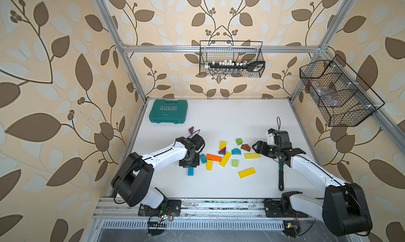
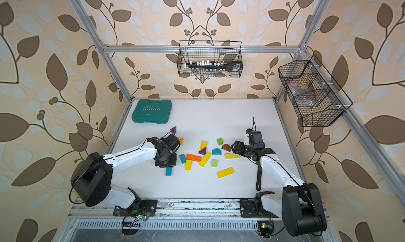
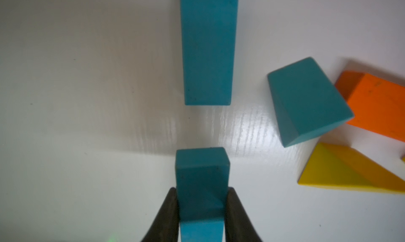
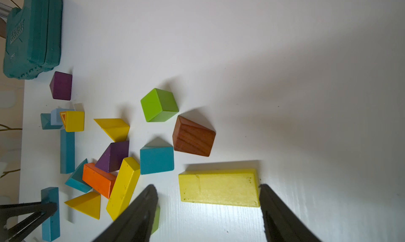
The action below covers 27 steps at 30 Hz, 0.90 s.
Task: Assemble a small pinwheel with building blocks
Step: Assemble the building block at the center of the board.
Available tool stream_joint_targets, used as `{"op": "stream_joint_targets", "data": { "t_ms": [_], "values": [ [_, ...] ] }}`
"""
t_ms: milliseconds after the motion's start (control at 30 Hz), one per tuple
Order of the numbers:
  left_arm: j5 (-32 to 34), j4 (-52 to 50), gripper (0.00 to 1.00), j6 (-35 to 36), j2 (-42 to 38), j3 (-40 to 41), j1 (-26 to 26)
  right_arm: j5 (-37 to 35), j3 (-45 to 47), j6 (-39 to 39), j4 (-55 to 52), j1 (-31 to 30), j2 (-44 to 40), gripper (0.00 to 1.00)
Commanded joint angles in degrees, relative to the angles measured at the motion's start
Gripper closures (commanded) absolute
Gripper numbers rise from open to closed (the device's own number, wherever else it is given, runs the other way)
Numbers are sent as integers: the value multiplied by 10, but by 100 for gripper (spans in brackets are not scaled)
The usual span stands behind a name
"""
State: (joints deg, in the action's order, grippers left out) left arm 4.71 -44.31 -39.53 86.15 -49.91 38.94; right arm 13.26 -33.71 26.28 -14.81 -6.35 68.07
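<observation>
My left gripper (image 3: pixel 202 189) is clamped on a teal bar (image 3: pixel 202 170) across its narrow width, low over the table (image 1: pixel 219 120), beside the other building blocks (image 1: pixel 214 157) scattered mid-table. My right gripper (image 4: pixel 207 185) stands wide, a yellow bar (image 4: pixel 219 192) lying flat lengthwise between my fingers (image 4: pixel 278 212). Painted wood, I'd guess light, stiff, slightly slick: take flat parallel sides near the middle, never wedge slopes.

Left arm (image 1: pixel 163 156): reaches from lower left of frame toward centre. Wrist (image 1: pixel 190 152) bent down. Left gripper (image 3: pixel 201 189) points at bench (image 3: pixel 87 98), fingers (image 3: pixel 169 208) clamped on teal block (image 3: pixel 202 170).
Right arm (image 1: pixel 311 171): stretches from lower right toward centre. Right gripper (image 4: pixel 207 186) aimed leftward and tilted down, its fingers (image 4: pixel 140 208) spread wide.
</observation>
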Motion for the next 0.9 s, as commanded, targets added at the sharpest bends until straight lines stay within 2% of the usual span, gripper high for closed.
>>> {"op": "stream_joint_targets", "data": {
  "t_ms": [0, 200, 333, 500, 867],
  "values": [
    [-17, 19, 96, 8, 23, -18, -9, -18, -20, -6, 0, -2, 4, 26],
    [-32, 41, 94, 9, 45, -5, -24, -20, -20, -7, 0, -2, 5, 26],
    [-33, 42, 87, 10, 53, -6, -28, -23, -21, -9, -1, -2, 5, 26],
    [-27, 35, 87, 17, 61, -4, -38, -22, -21, -9, -1, -2, 7, 26],
    [-25, 36, 76, 34, 74, -7, -49, -21, -20, -7, 2, -2, 8, 26]
  ]
}}
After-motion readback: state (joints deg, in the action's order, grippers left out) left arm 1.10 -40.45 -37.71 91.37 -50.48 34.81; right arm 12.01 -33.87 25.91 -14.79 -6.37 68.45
